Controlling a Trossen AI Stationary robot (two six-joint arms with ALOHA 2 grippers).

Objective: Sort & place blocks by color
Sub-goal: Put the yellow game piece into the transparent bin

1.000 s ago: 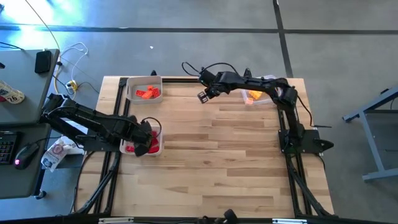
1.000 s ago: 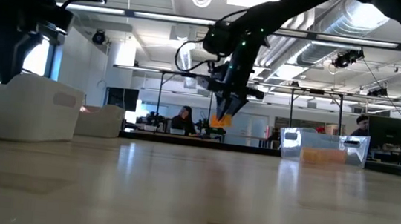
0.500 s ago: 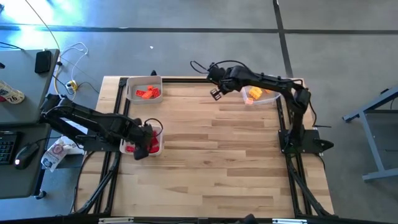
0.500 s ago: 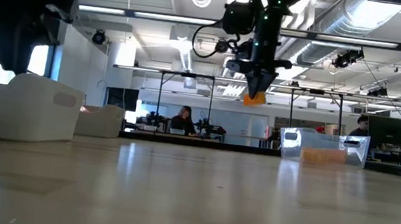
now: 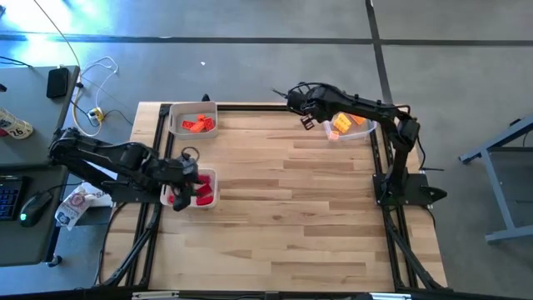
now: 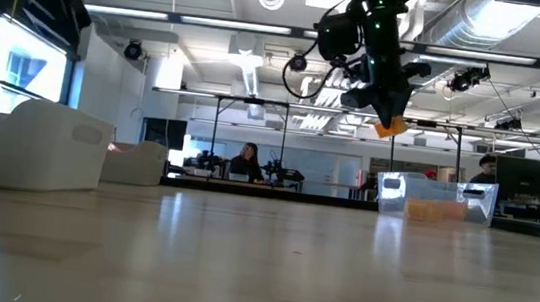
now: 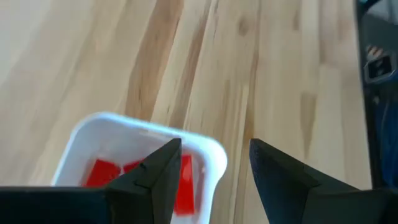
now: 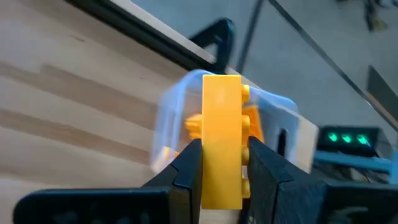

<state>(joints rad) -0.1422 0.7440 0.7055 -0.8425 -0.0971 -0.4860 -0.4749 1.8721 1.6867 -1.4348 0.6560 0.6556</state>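
Observation:
My right gripper (image 5: 310, 119) hangs over the table's far right part, just left of the clear tub (image 5: 354, 129), and is shut on an orange-yellow block (image 8: 222, 137). The low view shows this block (image 6: 390, 127) high above the table. More orange and yellow blocks (image 5: 340, 127) lie in the tub. My left gripper (image 7: 214, 168) is open and holds nothing. It hovers over the near left white tray (image 5: 208, 193), where red blocks (image 7: 99, 174) lie. The far left tray (image 5: 176, 125) holds orange-red blocks (image 5: 198, 124). My right gripper pinches the block's lower half (image 8: 222, 177) between its two fingers. One finger is on the studded face, the other on the face opposite. The fingers slant down and lie along the block, which sticks out past the fingertips. It is lifted clear of the table.
Bare wooden tabletop (image 5: 291, 208) spreads between the trays and the tub. Black frame rails (image 5: 387, 225) run along the table's left and right sides. A desk with cables and a mouse (image 5: 29, 212) stands beyond the left edge. People sit far off in the room (image 6: 247, 161).
My right gripper has risen and gone toward the table's right edge, close to the clear tub. It has turned on the way and stays shut on the block. My left gripper has lifted out of the near left tray and tipped up, its fingers still open.

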